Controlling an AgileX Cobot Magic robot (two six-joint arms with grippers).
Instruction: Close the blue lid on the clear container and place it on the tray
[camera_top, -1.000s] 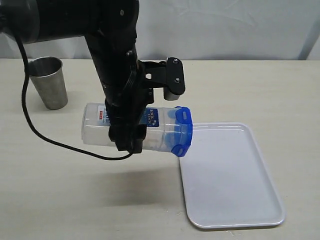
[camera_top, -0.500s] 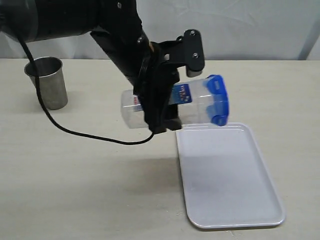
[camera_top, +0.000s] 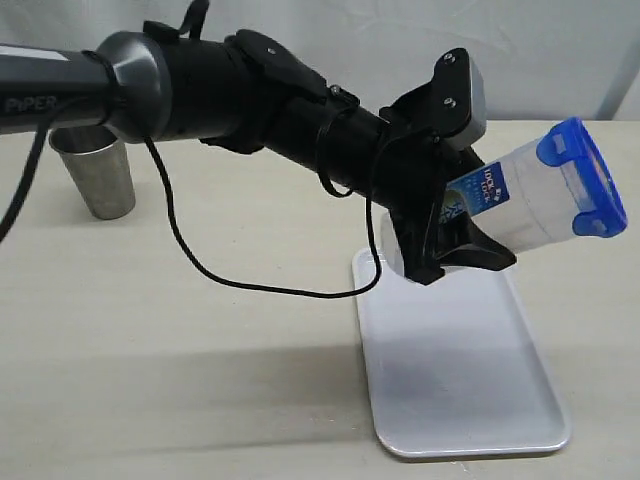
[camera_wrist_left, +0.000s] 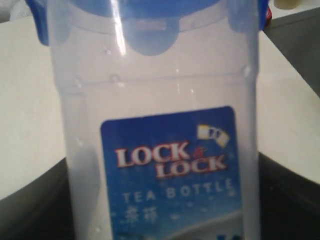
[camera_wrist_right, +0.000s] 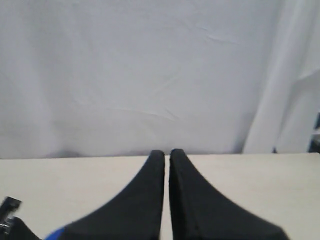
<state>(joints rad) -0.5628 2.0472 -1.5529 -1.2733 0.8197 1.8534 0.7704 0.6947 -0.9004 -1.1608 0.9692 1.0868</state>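
One arm loaded: left gripper (camera_top: 462, 205) pinched clear container (camera_top: 530, 205) mid-body, tilted, blue lid (camera_top: 585, 190) on, aloft at right of frame above tray (camera_top: 460, 400), likely for set-down. Right gripper (camera_wrist_right: 166, 155) pressed together, empty.

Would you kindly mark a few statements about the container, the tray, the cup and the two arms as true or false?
1. The blue lid sits on the clear container. True.
2. The clear container rests flat on the tray. False: it hangs tilted in the air, not touching the tray.
3. The left jaws grip the clear container. True.
4. The right jaws stand wide open. False: they are shut and hold nothing.
5. The steel cup lies on its side. False: it stands upright on the table.
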